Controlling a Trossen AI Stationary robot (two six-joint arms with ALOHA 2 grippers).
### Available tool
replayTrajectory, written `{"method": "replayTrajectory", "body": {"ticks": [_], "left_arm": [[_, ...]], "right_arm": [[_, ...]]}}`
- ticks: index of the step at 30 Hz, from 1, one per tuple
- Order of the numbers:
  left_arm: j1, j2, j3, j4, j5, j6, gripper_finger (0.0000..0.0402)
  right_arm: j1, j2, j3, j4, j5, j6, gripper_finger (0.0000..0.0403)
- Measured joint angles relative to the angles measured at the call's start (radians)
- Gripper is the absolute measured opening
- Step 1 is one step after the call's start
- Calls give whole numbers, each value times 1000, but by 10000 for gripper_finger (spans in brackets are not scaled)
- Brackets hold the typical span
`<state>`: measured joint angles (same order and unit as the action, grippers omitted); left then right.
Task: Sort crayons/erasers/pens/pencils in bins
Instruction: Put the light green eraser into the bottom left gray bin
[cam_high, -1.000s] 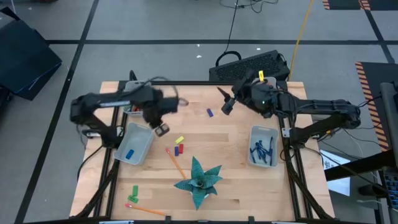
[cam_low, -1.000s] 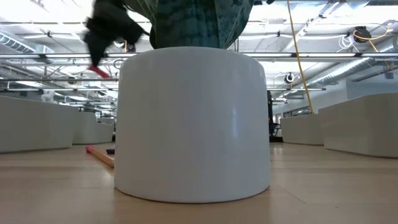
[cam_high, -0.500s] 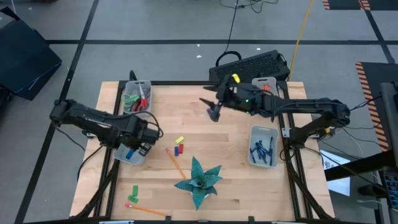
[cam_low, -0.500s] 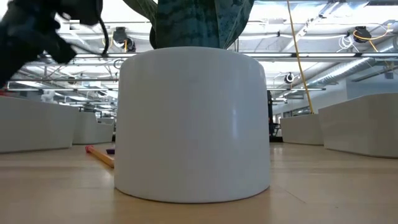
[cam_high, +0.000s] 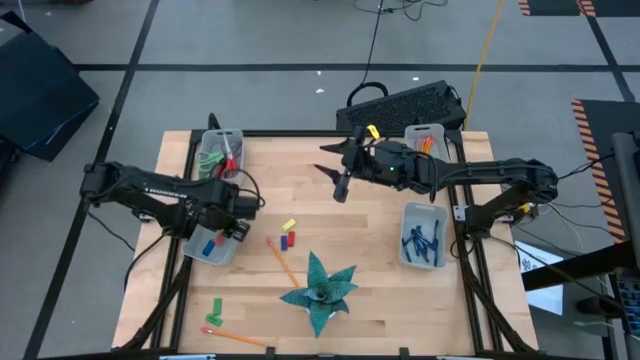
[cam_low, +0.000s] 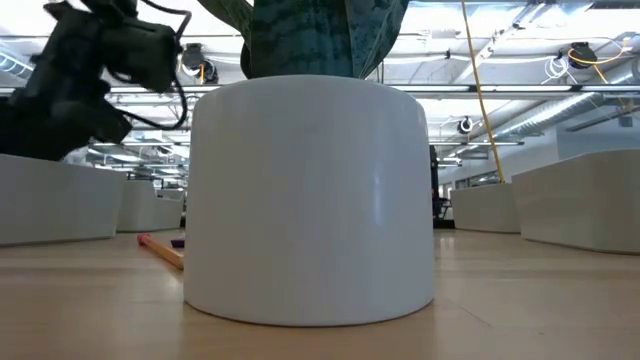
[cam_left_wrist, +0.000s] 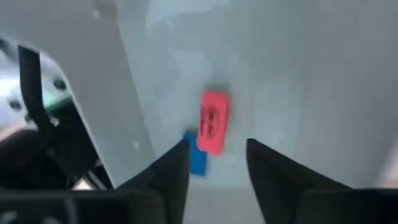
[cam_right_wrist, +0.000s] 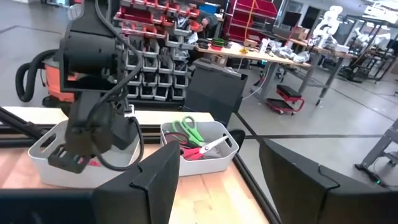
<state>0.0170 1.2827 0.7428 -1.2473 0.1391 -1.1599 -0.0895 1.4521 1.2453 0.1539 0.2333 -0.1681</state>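
Note:
My left gripper (cam_high: 238, 222) hangs open just over a translucent bin (cam_high: 205, 250) at the table's left. In the left wrist view a red eraser (cam_left_wrist: 212, 121) and a blue eraser (cam_left_wrist: 198, 158) lie on that bin's floor beyond the fingers (cam_left_wrist: 217, 168). My right gripper (cam_high: 334, 175) stands open over the far middle of the table, holding nothing (cam_right_wrist: 217, 186). An orange pencil (cam_high: 282, 262) lies on the wood near the plant, and another (cam_high: 235, 336) near the front edge. The dark blue pens (cam_high: 420, 242) lie in the right bin (cam_high: 424, 210).
A plant in a white pot (cam_high: 320, 290) (cam_low: 310, 200) stands front centre. A far-left bin (cam_high: 220, 155) holds scissors, and a far-right bin (cam_high: 427, 135) holds orange sticks. Yellow, red and blue bits (cam_high: 288, 235) and green ones (cam_high: 215, 308) lie loose. A black case sits beyond the far edge.
My left gripper has swung from above the bin's far right corner down and toward the near left, over the bin. The red eraser seen at its fingers a second ago now lies on the bin's floor. My right gripper has moved toward the table's left.

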Motion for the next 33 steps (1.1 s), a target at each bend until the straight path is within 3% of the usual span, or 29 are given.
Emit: {"method": "replayTrajectory", "body": {"ticks": [5,8,13,17,22,33], "left_arm": [[24,0,134,-7,45,-6,209],[24,-1,219,62,-40,-21,215],[24,33,294,264,-165,81,208],[21,107,345,274,-217,123,197],[4,245,351,431,-238,264,192],[6,485,351,540,-252,449,211]], "right_arm": [[-8,0,0,0,0,51,212],[-12,0,0,0,1,54,212],[-12,0,0,0,1,52,212],[-10,0,0,-1,1,52,212],[-7,0,0,-15,0,52,212],[21,-6,0,-37,-1,96,212]]}}
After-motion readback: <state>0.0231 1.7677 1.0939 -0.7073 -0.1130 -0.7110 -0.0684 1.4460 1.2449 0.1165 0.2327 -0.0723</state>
